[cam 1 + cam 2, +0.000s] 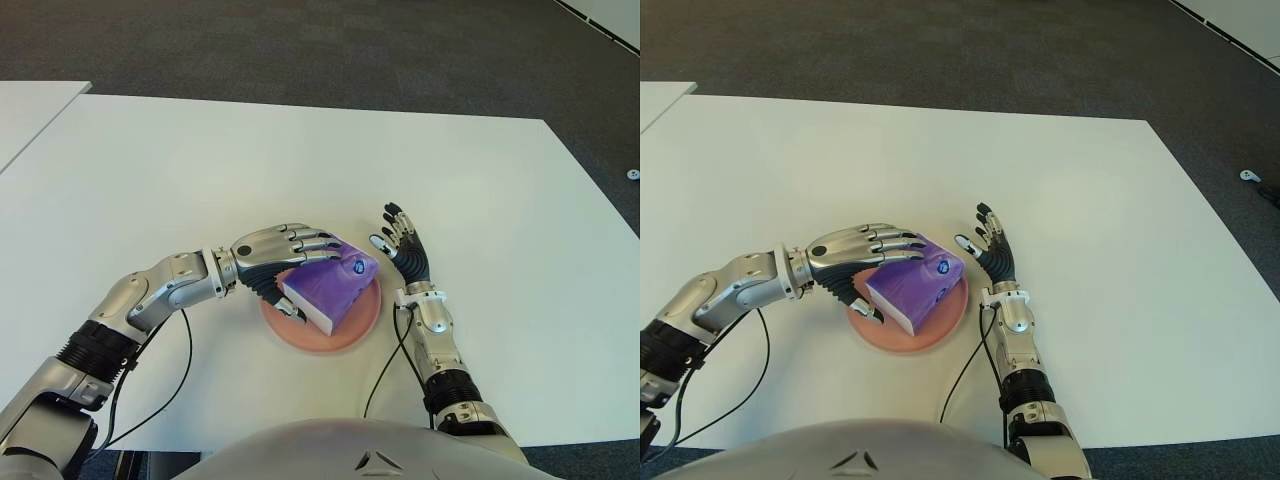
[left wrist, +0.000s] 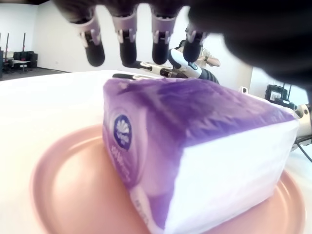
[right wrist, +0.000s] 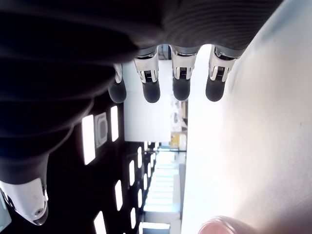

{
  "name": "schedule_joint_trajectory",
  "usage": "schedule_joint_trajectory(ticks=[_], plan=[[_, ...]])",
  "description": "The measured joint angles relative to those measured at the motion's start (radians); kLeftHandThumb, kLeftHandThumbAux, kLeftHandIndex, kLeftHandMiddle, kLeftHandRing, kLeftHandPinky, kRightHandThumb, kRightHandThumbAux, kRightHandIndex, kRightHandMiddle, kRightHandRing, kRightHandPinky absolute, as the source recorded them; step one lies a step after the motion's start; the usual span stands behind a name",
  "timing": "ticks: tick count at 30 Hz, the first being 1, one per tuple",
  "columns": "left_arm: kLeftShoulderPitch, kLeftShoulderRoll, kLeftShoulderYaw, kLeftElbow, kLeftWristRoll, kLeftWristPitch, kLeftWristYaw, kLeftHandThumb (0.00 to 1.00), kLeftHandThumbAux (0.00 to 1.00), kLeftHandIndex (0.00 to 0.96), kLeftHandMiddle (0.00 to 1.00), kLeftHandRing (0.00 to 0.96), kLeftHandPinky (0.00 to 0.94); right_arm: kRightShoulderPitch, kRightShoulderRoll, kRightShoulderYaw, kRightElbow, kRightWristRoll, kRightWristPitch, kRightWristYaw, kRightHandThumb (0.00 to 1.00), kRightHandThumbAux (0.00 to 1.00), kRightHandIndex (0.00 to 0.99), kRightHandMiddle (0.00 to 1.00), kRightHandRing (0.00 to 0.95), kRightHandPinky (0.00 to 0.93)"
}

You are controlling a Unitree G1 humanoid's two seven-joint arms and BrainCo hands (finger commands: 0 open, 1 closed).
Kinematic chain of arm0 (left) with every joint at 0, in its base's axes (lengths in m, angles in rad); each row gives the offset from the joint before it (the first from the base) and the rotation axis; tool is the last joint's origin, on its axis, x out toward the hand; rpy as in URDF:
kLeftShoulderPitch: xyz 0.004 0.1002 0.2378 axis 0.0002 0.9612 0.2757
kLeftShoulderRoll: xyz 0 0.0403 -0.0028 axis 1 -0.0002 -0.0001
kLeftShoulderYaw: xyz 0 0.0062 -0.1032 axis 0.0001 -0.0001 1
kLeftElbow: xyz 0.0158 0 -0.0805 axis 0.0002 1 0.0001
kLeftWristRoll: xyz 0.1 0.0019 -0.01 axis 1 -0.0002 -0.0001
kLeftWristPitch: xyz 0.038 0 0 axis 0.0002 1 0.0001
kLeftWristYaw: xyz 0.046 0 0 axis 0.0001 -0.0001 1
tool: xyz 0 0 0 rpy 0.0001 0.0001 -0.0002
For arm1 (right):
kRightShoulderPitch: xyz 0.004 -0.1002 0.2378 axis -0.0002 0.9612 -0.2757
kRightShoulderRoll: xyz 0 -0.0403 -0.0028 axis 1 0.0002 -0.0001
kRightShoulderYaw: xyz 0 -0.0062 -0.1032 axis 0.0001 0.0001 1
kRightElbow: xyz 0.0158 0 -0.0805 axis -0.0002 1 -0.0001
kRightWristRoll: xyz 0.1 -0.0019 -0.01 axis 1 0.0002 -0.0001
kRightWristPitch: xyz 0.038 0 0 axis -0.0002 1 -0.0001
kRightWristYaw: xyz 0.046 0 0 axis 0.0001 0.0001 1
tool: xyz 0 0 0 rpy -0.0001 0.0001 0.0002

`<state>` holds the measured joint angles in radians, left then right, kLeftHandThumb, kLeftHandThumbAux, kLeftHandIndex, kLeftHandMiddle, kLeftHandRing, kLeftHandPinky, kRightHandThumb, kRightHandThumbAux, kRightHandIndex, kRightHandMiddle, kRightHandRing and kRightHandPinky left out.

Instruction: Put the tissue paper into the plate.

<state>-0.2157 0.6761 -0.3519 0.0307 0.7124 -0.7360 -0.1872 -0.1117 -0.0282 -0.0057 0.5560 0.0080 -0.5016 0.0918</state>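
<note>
Most of the task looks done: the purple plastic-wrapped tissue pack [image 1: 330, 287] is seen lying tilted in the round pink plate [image 1: 352, 328], logo end toward the open, empty right hand [image 1: 405, 250] just beside it, long axis slanting across the plate. Left hand [image 1: 280, 255] fingers appear spread above the pack, hardly gripping; withdrawal remains.

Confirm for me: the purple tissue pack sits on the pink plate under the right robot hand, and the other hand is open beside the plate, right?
Not quite. It is the left robot hand over the tissue pack on the pink plate, as the left eye view shows. The right robot hand is the open one beside the plate.
</note>
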Motion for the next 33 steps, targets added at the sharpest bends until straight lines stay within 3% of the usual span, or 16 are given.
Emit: schedule_joint_trajectory(ticks=[11, 17, 20, 24, 28, 33], plan=[[0.001, 0.017, 0.055, -0.072, -0.059, 0.054, -0.06, 0.045, 0.299, 0.0, 0.0, 0.0, 0.0, -0.014, -0.007, -0.003, 0.023, 0.001, -0.011, 0.015, 0.005, 0.597, 0.0, 0.013, 0.0, 0.0], [0.0, 0.012, 0.12, -0.095, -0.307, 0.124, -0.119, 0.101, 0.363, 0.0, 0.0, 0.0, 0.0, -0.021, -0.003, -0.002, 0.02, 0.0, -0.016, 0.008, 0.031, 0.571, 0.0, 0.017, 0.001, 0.006], [0.001, -0.005, 0.15, -0.093, -0.433, 0.168, -0.137, 0.077, 0.399, 0.0, 0.0, 0.0, 0.0, -0.02, -0.002, -0.002, 0.015, 0.0, -0.016, 0.005, 0.031, 0.56, 0.0, 0.016, 0.001, 0.007], [0.001, -0.058, 0.197, -0.033, -0.603, 0.184, -0.147, 0.065, 0.39, 0.0, 0.0, 0.0, 0.0, -0.019, 0.002, -0.002, 0.012, -0.001, -0.016, -0.001, 0.032, 0.551, 0.0, 0.015, 0.002, 0.01], [0.014, -0.164, 0.281, 0.062, -0.764, 0.211, -0.125, 0.022, 0.378, 0.0, 0.0, 0.0, 0.0, -0.015, 0.007, 0.0, 0.012, -0.002, -0.015, -0.01, 0.032, 0.546, 0.0, 0.014, 0.002, 0.01], [0.079, -0.277, 0.344, 0.058, -0.835, 0.282, -0.05, 0.003, 0.392, 0.0, 0.0, 0.0, 0.0, -0.009, 0.007, 0.0, 0.009, -0.003, -0.012, -0.014, 0.029, 0.541, 0.0, 0.013, 0.002, 0.009]])
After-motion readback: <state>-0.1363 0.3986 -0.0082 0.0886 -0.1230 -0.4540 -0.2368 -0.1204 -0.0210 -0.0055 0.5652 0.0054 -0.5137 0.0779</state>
